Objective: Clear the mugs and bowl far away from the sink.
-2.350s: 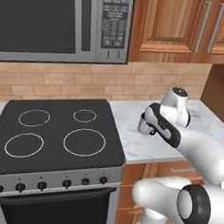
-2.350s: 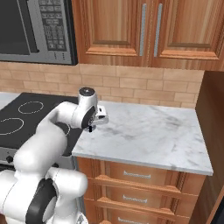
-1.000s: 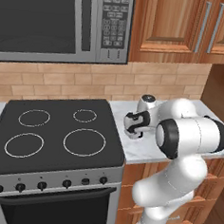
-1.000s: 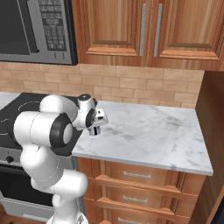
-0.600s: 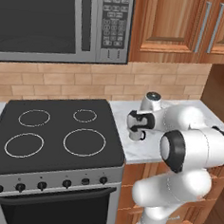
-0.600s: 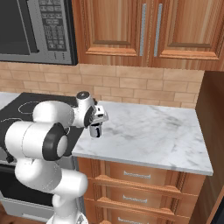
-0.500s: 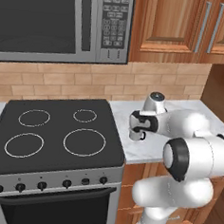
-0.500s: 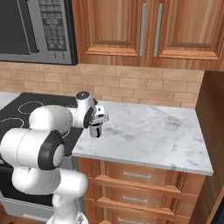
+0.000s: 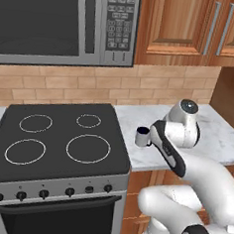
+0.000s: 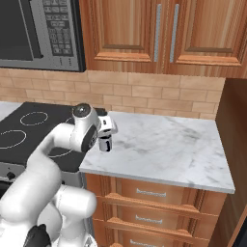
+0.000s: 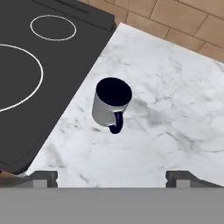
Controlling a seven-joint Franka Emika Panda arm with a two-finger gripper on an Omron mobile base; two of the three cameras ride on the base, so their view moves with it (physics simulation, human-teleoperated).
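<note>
While the white-grey mug (image 11: 111,105) stands upright on the marble counter (image 11: 175,113) just beside the black stovetop (image 11: 39,74), you can count it placed | gripper (image 11: 112,177) spread wide above it, holding nothing | left: probably the other mug and bowl | nothing crowds it but the stovetop edge.
</note>
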